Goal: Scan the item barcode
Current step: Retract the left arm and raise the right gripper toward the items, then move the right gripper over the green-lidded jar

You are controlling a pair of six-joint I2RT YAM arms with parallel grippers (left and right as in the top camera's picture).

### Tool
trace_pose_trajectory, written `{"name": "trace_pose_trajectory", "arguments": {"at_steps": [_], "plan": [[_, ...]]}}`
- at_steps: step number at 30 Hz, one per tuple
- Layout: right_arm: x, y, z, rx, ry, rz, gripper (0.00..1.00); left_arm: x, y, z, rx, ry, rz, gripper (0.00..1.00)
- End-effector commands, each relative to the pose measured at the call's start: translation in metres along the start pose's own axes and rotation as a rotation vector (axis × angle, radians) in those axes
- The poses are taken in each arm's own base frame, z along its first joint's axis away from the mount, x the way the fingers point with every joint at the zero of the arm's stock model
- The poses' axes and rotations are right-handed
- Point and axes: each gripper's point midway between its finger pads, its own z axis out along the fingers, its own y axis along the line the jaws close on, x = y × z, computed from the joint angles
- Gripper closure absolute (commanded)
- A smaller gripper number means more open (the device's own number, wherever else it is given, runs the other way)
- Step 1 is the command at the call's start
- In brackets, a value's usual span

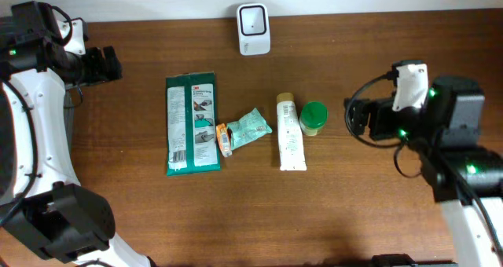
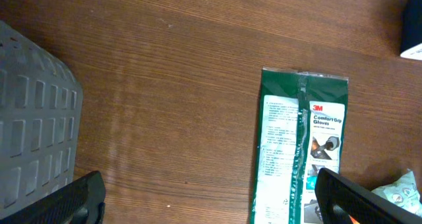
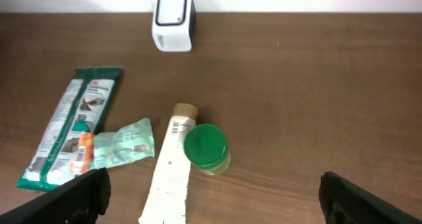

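**While both claws hang apart and empty, nothing is picked**

Since five items lie mid-tabletop point(image 1: 377, 204), near the white scanner point(image 1: 254, 19), the tube point(image 1: 290, 133) looks easiest: light, fairly stiff, best pinched across its middle. The glove packet point(image 1: 192, 123) and teal sachet point(image 1: 250, 128) look like floppy, slippery film. The green-lidded jar point(image 1: 313, 117) sits just beside the tube. The left claw point(image 1: 110, 65) and right claw point(image 1: 357, 118) flank the row.

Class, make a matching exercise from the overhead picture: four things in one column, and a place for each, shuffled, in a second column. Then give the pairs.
Things:
1 scanner
2 gloves pack
3 tube
4 jar

Places:
A rightmost in the row
B alone, at the top of the picture
C leftmost in the row
D between pouch and jar

Pairs: 1-B, 2-C, 3-D, 4-A
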Motion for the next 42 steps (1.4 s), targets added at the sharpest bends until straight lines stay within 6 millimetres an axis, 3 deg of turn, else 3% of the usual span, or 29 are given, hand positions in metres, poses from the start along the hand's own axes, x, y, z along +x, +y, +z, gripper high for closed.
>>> {"name": "trace_pose_trajectory", "arguments": {"at_steps": [1,10,13,17,21,23,26,29,32,34,42], "plan": [[-0.003,-0.008,0.015,0.026,0.021,0.001,0.02,-0.003,0.0,-0.004,-0.002,-0.013,0.02,0.01],[-0.008,-0.039,0.029,0.182,0.02,0.0,0.02,-0.003,0.0,-0.004,-0.002,-0.013,0.02,0.01],[-0.007,-0.024,0.036,0.084,0.029,0.001,0.02,-0.003,0.0,-0.004,-0.002,-0.013,0.02,0.01],[-0.008,-0.022,0.036,0.074,0.026,0.001,0.02,-0.003,0.0,-0.004,-0.002,-0.013,0.02,0.01],[-0.012,-0.006,0.039,-0.006,0.085,-0.035,0.02,-0.003,0.0,-0.004,-0.002,-0.013,0.02,0.01],[-0.015,0.007,0.052,-0.028,0.159,-0.058,0.02,-0.003,0.0,-0.004,-0.002,-0.013,0.02,0.01],[-0.014,0.008,0.074,0.017,0.236,-0.044,0.02,-0.003,0.0,-0.004,-0.002,-0.013,0.02,0.01],[0.006,0.012,0.109,0.023,0.338,0.007,0.01,-0.003,0.0,-0.004,-0.002,-0.013,0.02,0.01],[0.038,0.023,0.139,0.006,0.46,-0.005,0.15,-0.003,0.0,-0.004,-0.002,-0.013,0.02,0.01],[0.06,0.031,0.161,-0.006,0.534,-0.022,0.13,-0.003,0.0,-0.004,-0.002,-0.013,0.02,0.01],[0.092,0.021,0.188,-0.007,0.633,-0.17,0.01,-0.003,0.0,-0.004,-0.002,-0.013,0.02,0.01]]}}
